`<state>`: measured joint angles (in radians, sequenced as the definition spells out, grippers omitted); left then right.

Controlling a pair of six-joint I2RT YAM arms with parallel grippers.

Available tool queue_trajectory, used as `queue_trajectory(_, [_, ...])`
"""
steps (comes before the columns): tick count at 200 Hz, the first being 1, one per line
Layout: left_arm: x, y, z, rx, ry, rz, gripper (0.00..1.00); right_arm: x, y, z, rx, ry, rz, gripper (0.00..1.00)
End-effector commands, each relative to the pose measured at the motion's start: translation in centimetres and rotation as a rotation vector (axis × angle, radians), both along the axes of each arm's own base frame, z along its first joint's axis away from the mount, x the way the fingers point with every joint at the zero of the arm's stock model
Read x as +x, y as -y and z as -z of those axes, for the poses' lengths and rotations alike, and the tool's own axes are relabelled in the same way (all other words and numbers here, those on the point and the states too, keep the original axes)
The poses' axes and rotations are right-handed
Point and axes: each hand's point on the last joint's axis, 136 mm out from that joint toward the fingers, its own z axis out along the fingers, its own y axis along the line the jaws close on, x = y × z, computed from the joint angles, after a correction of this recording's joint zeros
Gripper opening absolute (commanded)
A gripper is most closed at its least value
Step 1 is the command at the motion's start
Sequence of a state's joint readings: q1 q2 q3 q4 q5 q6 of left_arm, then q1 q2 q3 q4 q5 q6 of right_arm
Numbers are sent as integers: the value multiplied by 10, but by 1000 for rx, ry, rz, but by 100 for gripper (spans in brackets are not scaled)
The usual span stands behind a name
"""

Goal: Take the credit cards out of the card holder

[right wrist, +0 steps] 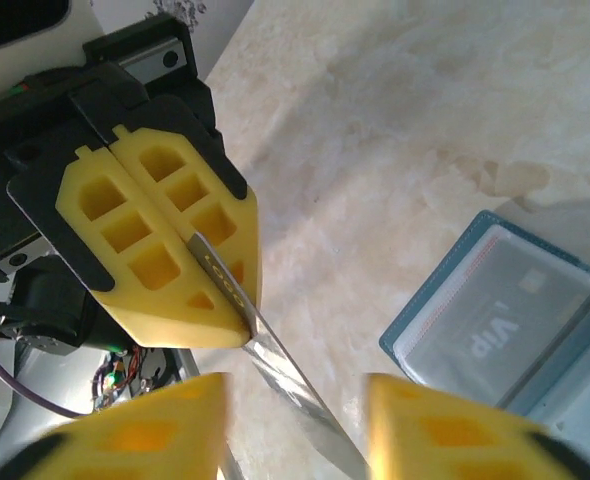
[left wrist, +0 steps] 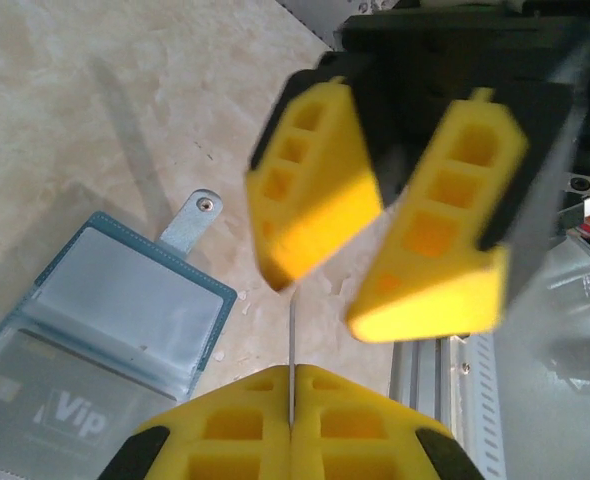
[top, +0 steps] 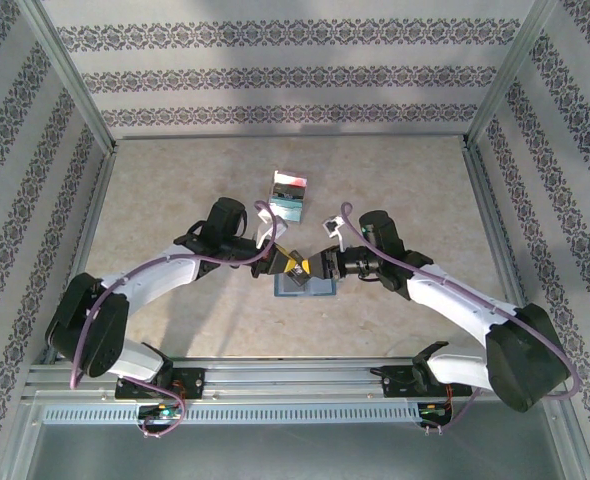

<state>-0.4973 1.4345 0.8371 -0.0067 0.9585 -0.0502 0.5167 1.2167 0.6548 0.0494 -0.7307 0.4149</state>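
My left gripper (left wrist: 292, 368) is shut on a thin silvery credit card (left wrist: 292, 325), seen edge-on in the left wrist view. In the right wrist view the same card (right wrist: 275, 360) sticks out of the left gripper (right wrist: 237, 335) and runs between my right gripper's (right wrist: 295, 392) open fingers without touching them. Both grippers meet above the table's middle (top: 305, 265). Just below them the slate-blue card holder (top: 305, 288) lies open and flat. A grey "Vip" card (left wrist: 65, 410) sits in its clear pocket (right wrist: 505, 330).
A small pile of teal and red-and-white cards (top: 288, 195) lies on the table behind the grippers. The holder's snap tab (left wrist: 197, 215) points away from it. An aluminium frame and patterned walls (top: 75, 200) bound the table.
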Motion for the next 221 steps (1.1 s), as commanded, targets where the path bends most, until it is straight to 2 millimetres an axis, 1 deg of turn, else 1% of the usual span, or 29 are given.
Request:
queue_trajectory(1, [4,-2,-22,-54,57,-56,0,9,9,-28,44,110,61,58])
queue_trajectory(11, [8,-4,-31,-83,71,-99,0,11,17,-31,40,120,114,63])
queue_trajectory(27, [12,-7,-49,-154,95,-170,0,10,24,-36,61,145,164,68])
queue_trajectory(38, [15,-11,-60,-213,106,-223,0,11,30,-41,87,152,216,75])
queue_trajectory(48, [17,-14,-69,-264,111,-260,0,11,34,-41,119,147,256,80])
queue_trajectory(69, [18,-17,-84,-349,107,-305,0,8,31,-51,218,147,263,81])
queue_trajectory(101, [16,-17,-96,-433,74,-303,0,3,15,-53,255,159,217,73])
queue_trajectory(132, [14,-17,-98,-474,46,-304,0,-1,-7,-67,305,195,135,67])
queue_trajectory(152, [14,-17,-99,-495,36,-301,0,-1,-17,-76,329,221,99,63])
queue_trajectory(173, [14,-16,-99,-505,27,-298,0,0,-23,-88,363,246,73,52])
queue_trajectory(197, [14,-16,-98,-506,21,-295,0,-1,-23,-94,378,269,68,41])
queue_trajectory(207, [14,-16,-98,-506,20,-296,0,-1,-23,-96,380,275,67,34])
queue_trajectory(221, [14,-16,-97,-504,17,-295,0,-3,-21,-95,381,277,67,20])
